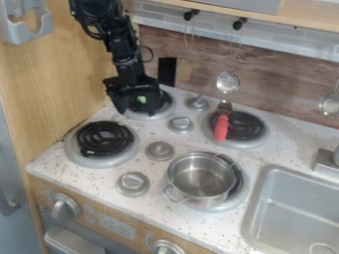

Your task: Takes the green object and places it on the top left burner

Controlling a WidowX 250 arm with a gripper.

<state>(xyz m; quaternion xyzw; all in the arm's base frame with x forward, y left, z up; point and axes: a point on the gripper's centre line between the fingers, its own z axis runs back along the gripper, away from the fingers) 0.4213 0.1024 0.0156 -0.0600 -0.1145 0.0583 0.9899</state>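
Note:
At the upper left of the camera view, the black gripper (140,106) hangs low over the top left burner (161,115). Its two fingers are spread apart, one near the burner's left edge and the other over its coils. Between them shows a small patch of the green object (141,99), over the burner's black coil. The gripper hides part of the burner and may cover more of the green object. Whether the object touches the coil or a finger, I cannot tell.
A metal pot (200,179) sits on the front right burner. A red-handled utensil (221,127) lies on the back right burner (257,144). The front left burner (104,139) is bare. Several knobs stand between burners; a sink (298,211) is at right, a wooden wall (63,74) at left.

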